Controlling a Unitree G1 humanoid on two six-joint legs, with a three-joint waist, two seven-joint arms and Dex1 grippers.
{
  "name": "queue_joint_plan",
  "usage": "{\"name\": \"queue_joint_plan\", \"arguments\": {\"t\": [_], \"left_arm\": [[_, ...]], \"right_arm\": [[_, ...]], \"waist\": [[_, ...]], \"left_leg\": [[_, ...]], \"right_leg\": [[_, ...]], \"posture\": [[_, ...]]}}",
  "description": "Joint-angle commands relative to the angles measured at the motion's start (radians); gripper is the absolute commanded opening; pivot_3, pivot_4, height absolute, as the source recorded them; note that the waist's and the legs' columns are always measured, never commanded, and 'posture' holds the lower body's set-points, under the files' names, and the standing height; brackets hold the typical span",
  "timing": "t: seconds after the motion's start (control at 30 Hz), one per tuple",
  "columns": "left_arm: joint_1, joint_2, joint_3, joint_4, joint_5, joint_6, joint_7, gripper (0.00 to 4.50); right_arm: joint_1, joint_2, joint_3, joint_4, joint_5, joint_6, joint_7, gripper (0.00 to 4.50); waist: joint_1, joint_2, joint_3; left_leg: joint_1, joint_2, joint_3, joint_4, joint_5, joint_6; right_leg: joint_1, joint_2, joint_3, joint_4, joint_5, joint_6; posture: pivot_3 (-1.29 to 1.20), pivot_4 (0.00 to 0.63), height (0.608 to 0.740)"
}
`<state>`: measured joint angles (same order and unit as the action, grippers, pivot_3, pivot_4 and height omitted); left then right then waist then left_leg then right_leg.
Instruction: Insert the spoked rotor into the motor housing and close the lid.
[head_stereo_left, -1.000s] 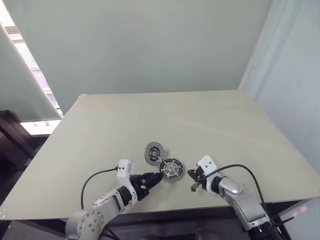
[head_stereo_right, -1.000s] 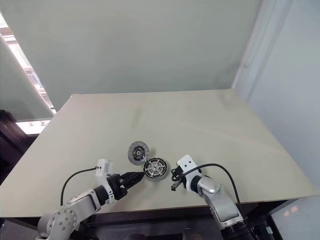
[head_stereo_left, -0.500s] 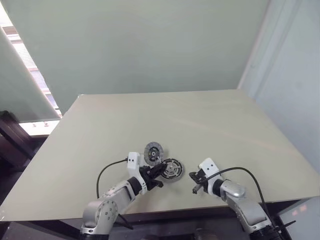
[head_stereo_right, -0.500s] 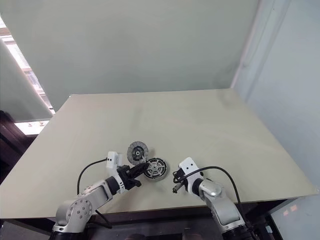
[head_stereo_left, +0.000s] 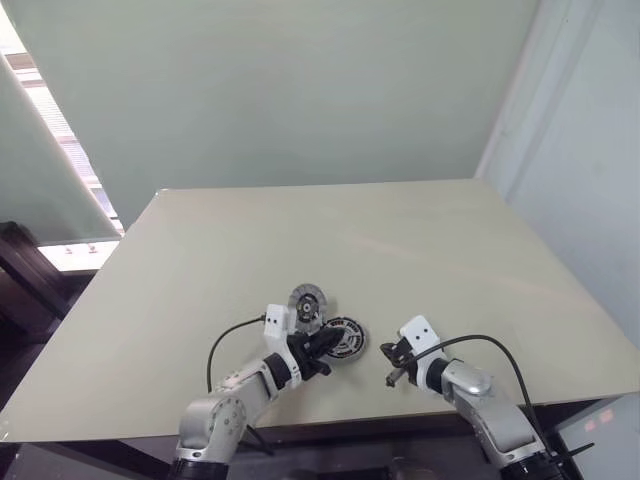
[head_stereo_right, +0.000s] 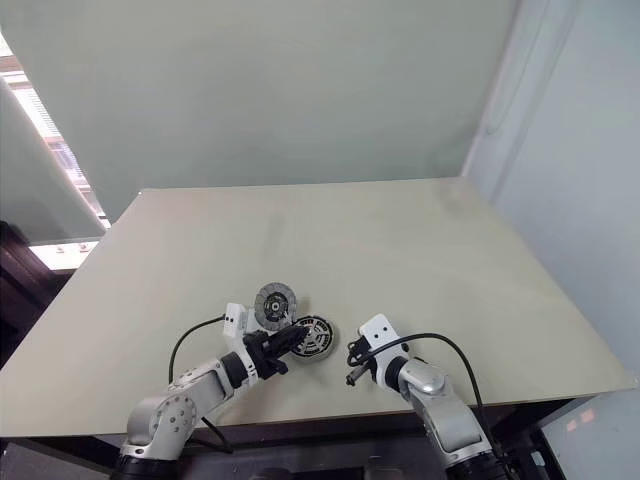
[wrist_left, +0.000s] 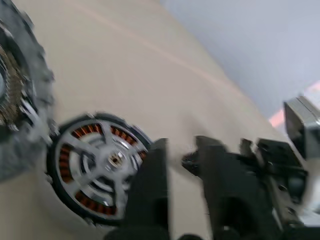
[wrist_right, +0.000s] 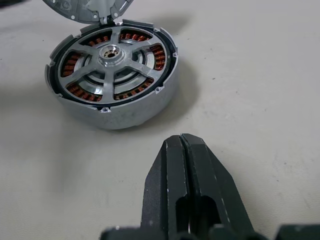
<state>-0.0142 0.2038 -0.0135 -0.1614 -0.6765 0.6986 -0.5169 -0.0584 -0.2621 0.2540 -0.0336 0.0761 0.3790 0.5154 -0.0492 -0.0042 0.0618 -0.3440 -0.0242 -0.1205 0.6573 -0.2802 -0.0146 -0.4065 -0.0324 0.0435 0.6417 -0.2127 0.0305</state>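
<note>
While the spoked rotor sits in the motor housing, lower centre: left fingers parted, empty; right fingers clenched. Risk: nudging the lid aside.

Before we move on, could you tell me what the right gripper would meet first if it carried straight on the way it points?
Most likely the motor housing, directly ahead of the shut right gripper, with bare table between them.
</note>
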Motion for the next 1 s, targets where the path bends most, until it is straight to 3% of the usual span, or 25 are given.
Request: {"name": "queue_joint_plan", "arguments": {"t": [0.03, 0.2, 0.27, 0.4, 0.57, 0.7, 1.0], "left_arm": [[0.000, 0.013, 0.036, -0.052, -0.016, -0.019, -0.015, 2.33], [0.028, 0.023, 0.070, -0.076, -0.039, -0.025, -0.024, 4.01], [0.046, 0.029, 0.100, -0.098, -0.074, -0.021, -0.044, 4.47], [0.079, 0.005, 0.250, -0.164, -0.297, 0.036, -0.002, 4.47], [0.112, 0.001, 0.349, -0.220, -0.435, 0.048, 0.075, 4.47], [0.096, -0.029, 0.411, -0.213, -0.439, -0.037, 0.145, 4.47], [0.143, 0.005, 0.374, -0.223, -0.335, -0.097, 0.161, 4.47]], "right_arm": [[-0.017, -0.005, -0.015, -0.044, -0.002, -0.019, -0.004, 0.00], [-0.038, 0.002, -0.012, -0.036, -0.006, -0.043, -0.004, 0.00], [-0.047, 0.008, -0.016, -0.040, -0.006, -0.060, -0.009, 0.00], [-0.081, 0.042, -0.024, -0.065, 0.029, -0.087, -0.003, 0.00], [-0.138, 0.091, 0.010, -0.037, 0.036, -0.099, 0.023, 0.00], [-0.196, 0.125, 0.053, 0.072, 0.004, -0.105, 0.032, 0.00], [-0.258, 0.139, 0.094, 0.342, -0.048, -0.148, 0.063, 0.00]], "waist": [[0.000, 0.000, 0.000], [0.000, 0.000, 0.000], [0.000, 0.000, 0.000], [-0.001, 0.000, 0.000], [0.000, 0.000, 0.000], [0.000, 0.000, 0.000], [-0.001, 0.000, 0.000]], "left_leg": [[0.000, 0.000, 0.000, 0.000, 0.000, 0.000], [0.000, 0.000, 0.000, 0.001, 0.000, 0.000], [0.000, 0.000, 0.000, 0.001, 0.000, 0.000], [0.000, 0.001, 0.000, 0.000, 0.000, 0.000], [0.000, 0.001, 0.000, 0.000, 0.000, 0.000], [0.000, 0.001, -0.001, 0.001, 0.000, 0.000], [0.001, 0.000, 0.000, 0.001, 0.000, 0.000]], "right_leg": [[0.000, 0.000, 0.000, 0.000, 0.000, 0.000], [0.000, 0.000, 0.000, 0.000, 0.000, 0.000], [0.000, 0.000, 0.000, 0.000, 0.000, 0.000], [-0.001, 0.000, 0.000, 0.000, 0.000, 0.000], [0.000, 0.000, 0.000, 0.000, 0.000, 0.000], [0.001, 0.000, -0.001, 0.000, 0.000, 0.000], [0.001, 0.000, 0.001, 0.000, 0.000, 0.000]], "posture": [[0.00, 0.000, 0.740], [0.00, 0.000, 0.740], [0.00, 0.000, 0.740], [0.00, 0.000, 0.740], [0.00, 0.000, 0.740], [0.00, 0.000, 0.740], [0.00, 0.000, 0.740]]}}
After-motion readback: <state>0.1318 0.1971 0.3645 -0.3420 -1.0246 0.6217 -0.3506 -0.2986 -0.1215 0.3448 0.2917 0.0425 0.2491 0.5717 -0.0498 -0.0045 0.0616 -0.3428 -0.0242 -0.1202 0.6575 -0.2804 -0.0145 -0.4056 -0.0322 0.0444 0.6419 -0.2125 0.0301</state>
